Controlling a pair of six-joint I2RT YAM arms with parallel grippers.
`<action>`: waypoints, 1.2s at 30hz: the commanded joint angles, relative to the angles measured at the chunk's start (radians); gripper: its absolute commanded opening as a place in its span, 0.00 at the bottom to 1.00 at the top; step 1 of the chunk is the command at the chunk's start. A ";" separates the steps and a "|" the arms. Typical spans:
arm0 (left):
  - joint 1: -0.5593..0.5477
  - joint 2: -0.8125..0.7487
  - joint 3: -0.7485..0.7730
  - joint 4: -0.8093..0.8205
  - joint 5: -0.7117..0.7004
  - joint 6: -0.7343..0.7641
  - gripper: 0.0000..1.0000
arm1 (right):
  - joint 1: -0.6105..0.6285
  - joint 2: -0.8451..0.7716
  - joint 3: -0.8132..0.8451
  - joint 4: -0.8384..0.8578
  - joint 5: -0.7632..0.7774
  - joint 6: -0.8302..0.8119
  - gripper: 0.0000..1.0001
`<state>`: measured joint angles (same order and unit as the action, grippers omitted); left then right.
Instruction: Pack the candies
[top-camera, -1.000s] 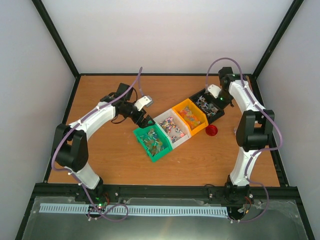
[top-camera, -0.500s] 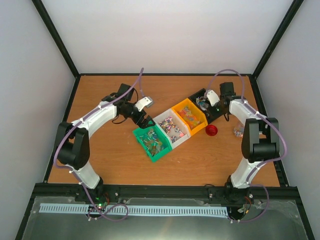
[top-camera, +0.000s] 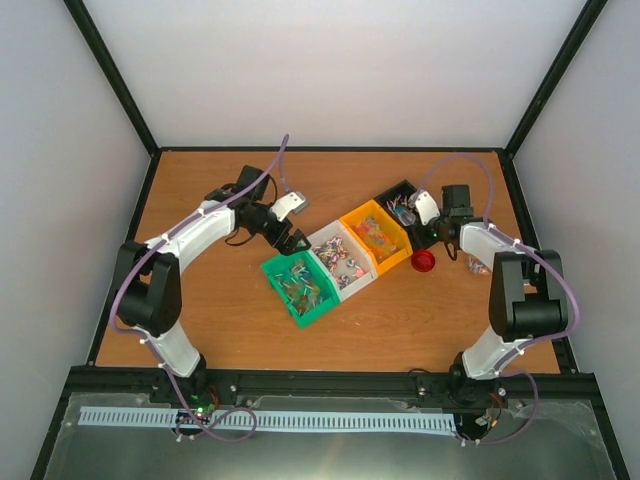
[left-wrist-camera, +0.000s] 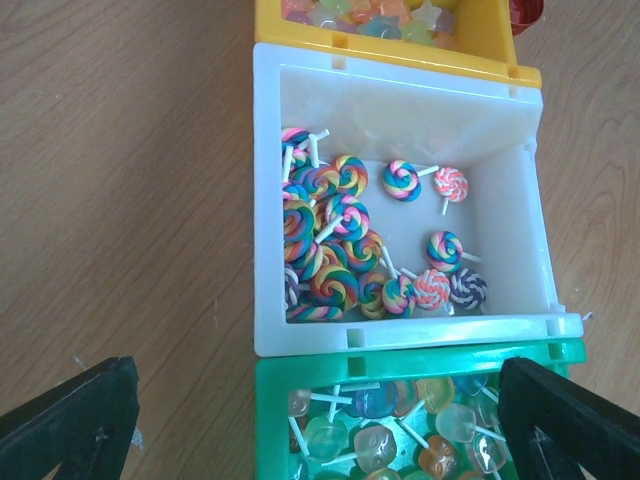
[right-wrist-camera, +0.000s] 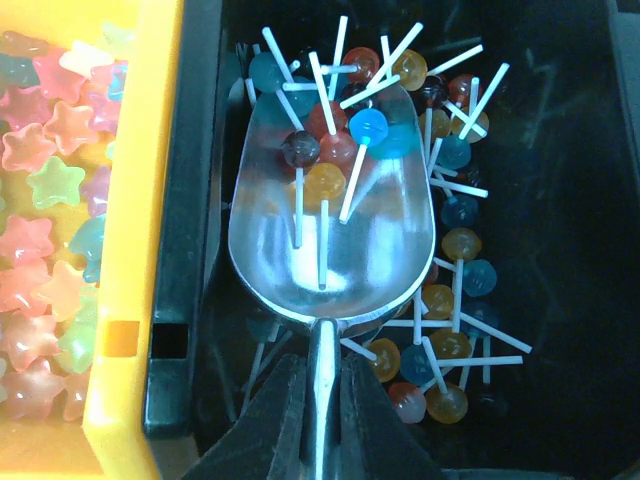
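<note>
Tiny bright candies (right-wrist-camera: 335, 150) on white sticks, heaped in a black plastic bin (right-wrist-camera: 200, 150), some inside a silver metal scoop (right-wrist-camera: 375, 250). Clenched tight on the scoop's thin handle: right gripper (right-wrist-camera: 322, 400). More sweets, star-shaped, in the yellow plastic bin (right-wrist-camera: 140, 150) next door; swirly ones in the white plastic bin (left-wrist-camera: 480, 130); clear ones in the green plastic bin (left-wrist-camera: 290, 368). Hanging over those two, jaws wide apart, empty: left gripper (top-camera: 292, 241).

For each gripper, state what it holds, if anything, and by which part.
Right gripper: the metal scoop, gripped by its thin handle. Left gripper: open, holding nothing.
</note>
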<state>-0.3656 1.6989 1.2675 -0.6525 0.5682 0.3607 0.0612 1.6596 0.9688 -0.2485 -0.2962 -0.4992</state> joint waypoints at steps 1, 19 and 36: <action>0.004 0.005 0.037 -0.019 -0.015 0.000 1.00 | -0.004 -0.043 -0.045 0.015 -0.074 0.009 0.03; 0.004 0.000 0.037 -0.043 -0.040 -0.005 1.00 | -0.086 -0.158 -0.178 0.085 -0.186 -0.024 0.03; 0.004 0.030 0.070 -0.065 -0.047 -0.009 1.00 | -0.153 -0.222 -0.204 0.152 -0.305 -0.029 0.03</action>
<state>-0.3656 1.7164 1.2888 -0.6987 0.5228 0.3611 -0.0841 1.4635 0.7650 -0.1329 -0.5323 -0.5095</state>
